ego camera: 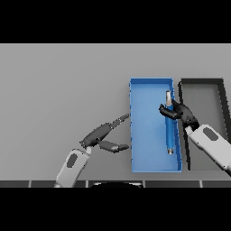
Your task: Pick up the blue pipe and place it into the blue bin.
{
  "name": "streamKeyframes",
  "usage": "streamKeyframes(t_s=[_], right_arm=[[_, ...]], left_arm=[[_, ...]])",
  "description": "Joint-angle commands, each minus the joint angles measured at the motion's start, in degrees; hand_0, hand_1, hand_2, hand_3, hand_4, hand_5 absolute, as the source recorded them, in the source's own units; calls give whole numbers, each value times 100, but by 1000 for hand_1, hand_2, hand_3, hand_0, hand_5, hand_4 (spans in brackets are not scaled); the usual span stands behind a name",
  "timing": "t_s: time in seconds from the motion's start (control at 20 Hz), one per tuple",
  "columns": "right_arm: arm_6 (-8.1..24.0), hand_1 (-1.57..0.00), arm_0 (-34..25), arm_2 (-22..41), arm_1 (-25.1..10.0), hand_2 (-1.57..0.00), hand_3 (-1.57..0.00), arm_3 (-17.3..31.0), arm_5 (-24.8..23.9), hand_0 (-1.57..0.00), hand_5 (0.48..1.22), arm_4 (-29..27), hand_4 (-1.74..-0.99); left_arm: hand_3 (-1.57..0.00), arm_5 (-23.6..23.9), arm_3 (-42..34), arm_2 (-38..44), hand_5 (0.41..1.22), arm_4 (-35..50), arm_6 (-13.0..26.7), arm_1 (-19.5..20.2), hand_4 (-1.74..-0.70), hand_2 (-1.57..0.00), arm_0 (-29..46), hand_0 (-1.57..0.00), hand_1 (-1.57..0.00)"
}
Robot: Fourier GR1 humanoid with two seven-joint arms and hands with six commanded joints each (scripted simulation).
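Note:
The blue pipe [170,131], with grey metal ends, lies lengthwise along the right side of the blue bin [146,135]. My right hand [179,113] reaches over the bin's right wall, its fingers curled round the pipe's upper part. My left hand [103,134] hovers over the table just left of the bin, fingers straight and thumb spread, holding nothing.
A dark grey bin [221,90] stands right of the blue bin, partly under my right forearm. The grey table [58,90] stretches to the left and back.

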Motion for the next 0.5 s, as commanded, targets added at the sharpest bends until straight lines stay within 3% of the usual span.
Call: streamKeyframes(t_s=[0.0, 0.25, 0.45], right_arm=[[0, -91, -30, 68, -28, -91, -53, 7, -9, -100, 868, 4, -1071], [0, -29, -302, 487, -134, -29, -17, 119, 50, -32, 734, 43, -1038], [-54, -11, -420, 610, -146, -11, -6, 230, 103, -13, 672, 62, -1022]], left_arm=[[1, 12, 5, -6, 426, -17, -23, 0, -885, 1, 4, 1, 1], [1, -36, 66, 68, 429, 18, -38, 86, -887, 1, 4, 1, 1], [1, 18, 49, 33, 431, -30, -54, 37, -887, 1, -8, 1, 1]])
